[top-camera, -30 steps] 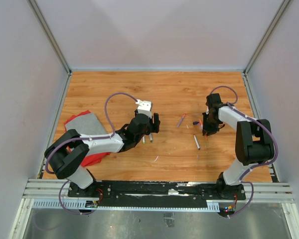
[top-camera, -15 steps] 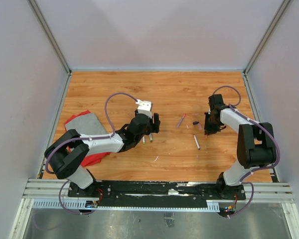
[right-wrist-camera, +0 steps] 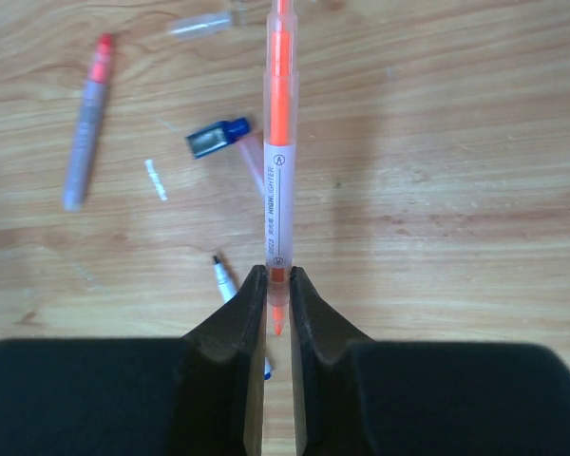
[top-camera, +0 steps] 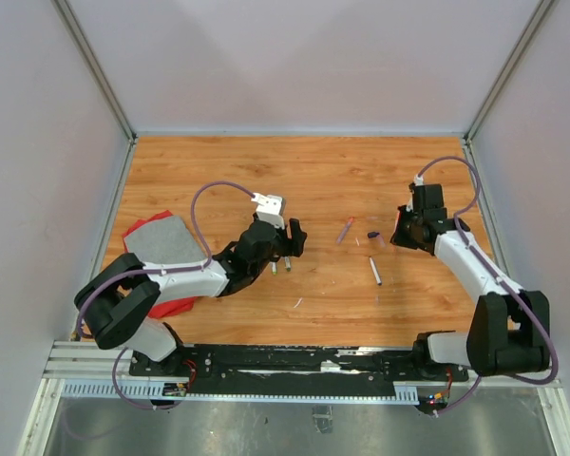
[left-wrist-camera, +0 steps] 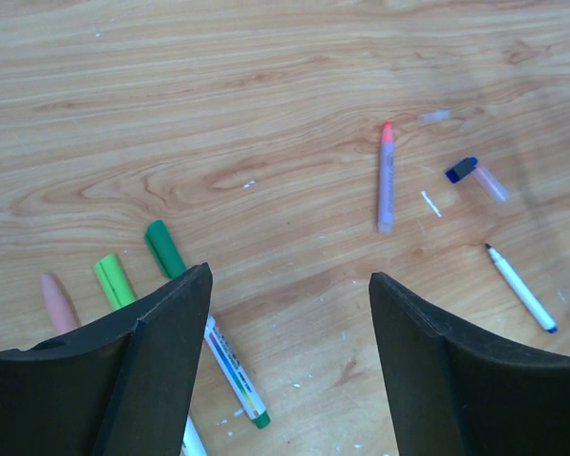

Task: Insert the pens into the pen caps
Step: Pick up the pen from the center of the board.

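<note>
orange pen point(right-wrist-camera: 277, 171) sticks straight out from right claw point(right-wrist-camera: 276, 277).

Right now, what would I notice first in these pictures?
The orange pen, pinched in the right gripper over the table's right side. Then loose pens scattered on the wood in the middle, and two green caps by the open left gripper. A red cloth lies at the left edge.
</note>
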Tool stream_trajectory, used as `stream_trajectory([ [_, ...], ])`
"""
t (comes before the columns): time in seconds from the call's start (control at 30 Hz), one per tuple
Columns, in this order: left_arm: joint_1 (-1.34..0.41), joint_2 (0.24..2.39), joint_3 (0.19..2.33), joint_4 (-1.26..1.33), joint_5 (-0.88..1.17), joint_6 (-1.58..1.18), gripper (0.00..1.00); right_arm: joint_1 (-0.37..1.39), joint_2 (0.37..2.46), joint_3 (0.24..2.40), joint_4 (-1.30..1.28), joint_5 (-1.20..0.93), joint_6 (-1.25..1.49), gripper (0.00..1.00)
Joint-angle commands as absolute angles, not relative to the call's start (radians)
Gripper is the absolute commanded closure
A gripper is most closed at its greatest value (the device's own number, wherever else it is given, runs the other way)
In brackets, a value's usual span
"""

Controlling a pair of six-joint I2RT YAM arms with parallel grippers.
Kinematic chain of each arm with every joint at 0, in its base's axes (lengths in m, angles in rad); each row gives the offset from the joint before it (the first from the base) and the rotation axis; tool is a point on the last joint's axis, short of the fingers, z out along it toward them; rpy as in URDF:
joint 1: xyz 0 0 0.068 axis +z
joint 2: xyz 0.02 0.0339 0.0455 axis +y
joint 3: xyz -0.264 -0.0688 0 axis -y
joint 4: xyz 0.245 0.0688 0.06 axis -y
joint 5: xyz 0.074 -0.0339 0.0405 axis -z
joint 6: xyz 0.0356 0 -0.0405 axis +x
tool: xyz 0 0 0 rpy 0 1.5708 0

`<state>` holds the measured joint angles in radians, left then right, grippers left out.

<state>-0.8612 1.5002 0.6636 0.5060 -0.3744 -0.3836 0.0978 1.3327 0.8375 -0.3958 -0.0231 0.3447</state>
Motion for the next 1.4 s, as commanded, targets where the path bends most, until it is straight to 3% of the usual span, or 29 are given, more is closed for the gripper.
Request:
stream_trajectory([
  [0.0,-0.864,1.433,0.609,0.644,-0.317,-0.402,0.27,0.148,1.246,0.787,-0.305,-0.169,0.365,0.99],
  [0.4,-0.863,1.372,0.503,0.816,-0.222,-0.464,0.25,0.388,1.059,0.603,-0.004,-0.343,0.509,1.00],
  [0.8,-0.862,1.390,0.505,0.831,-0.183,-0.512,0.24,0.572,1.125,0.442,0.435,-0.307,0.648,1.00],
  [1.37,-0.864,1.462,0.553,0.832,-0.064,-0.509,0.33,0.638,1.178,0.473,0.539,-0.388,0.616,0.99],
])
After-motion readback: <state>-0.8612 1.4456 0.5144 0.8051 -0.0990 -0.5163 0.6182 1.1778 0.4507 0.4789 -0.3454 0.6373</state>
